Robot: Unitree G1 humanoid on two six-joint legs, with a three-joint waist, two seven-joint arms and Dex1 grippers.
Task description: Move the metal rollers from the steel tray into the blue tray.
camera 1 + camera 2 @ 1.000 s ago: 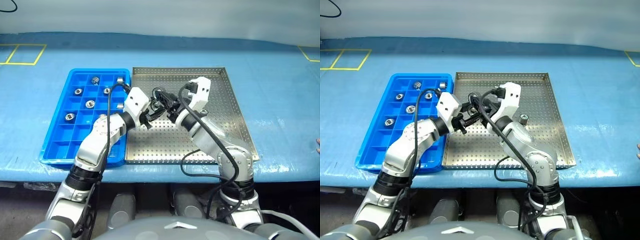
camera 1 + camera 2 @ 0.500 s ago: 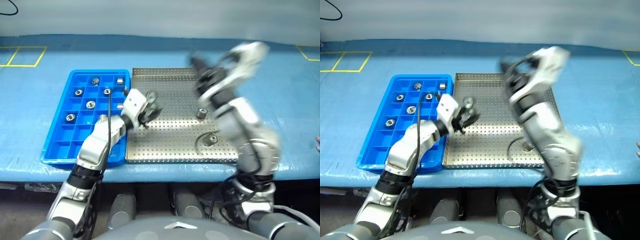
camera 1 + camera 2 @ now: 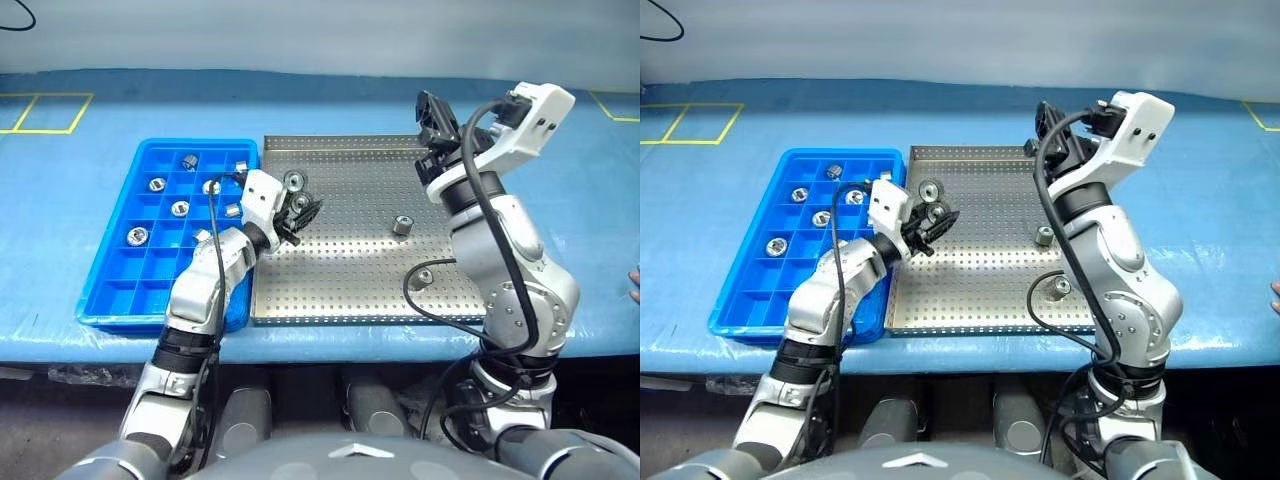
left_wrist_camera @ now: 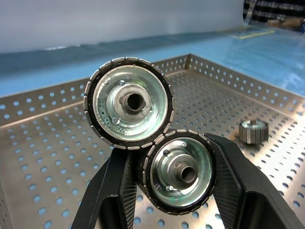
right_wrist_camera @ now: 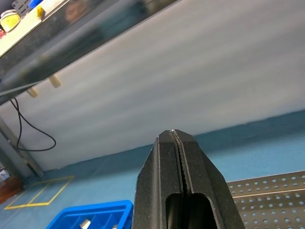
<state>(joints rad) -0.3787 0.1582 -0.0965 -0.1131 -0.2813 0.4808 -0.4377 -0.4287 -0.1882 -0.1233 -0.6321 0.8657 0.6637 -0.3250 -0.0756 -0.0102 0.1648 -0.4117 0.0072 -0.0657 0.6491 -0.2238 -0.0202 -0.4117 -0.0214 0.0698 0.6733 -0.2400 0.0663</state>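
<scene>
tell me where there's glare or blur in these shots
Left wrist view: the two rollers in the left pincer are sharp, the steel tray behind softens and shines. Right wrist view: shut right pincer sharp, wall hazy. Left eye view: glare on the steel tray's floor, slight motion blur at the left gripper and its rollers.

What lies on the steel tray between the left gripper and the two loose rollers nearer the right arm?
Only bare perforated floor of the steel tray lies between the left gripper and the two loose rollers, per the left eye view.

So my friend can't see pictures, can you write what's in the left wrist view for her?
The left gripper is shut on a shiny metal roller between its two black fingers, and a second roller sits just above, touching it. Behind them lies the steel tray full of small holes, with one more small roller on it.
</scene>
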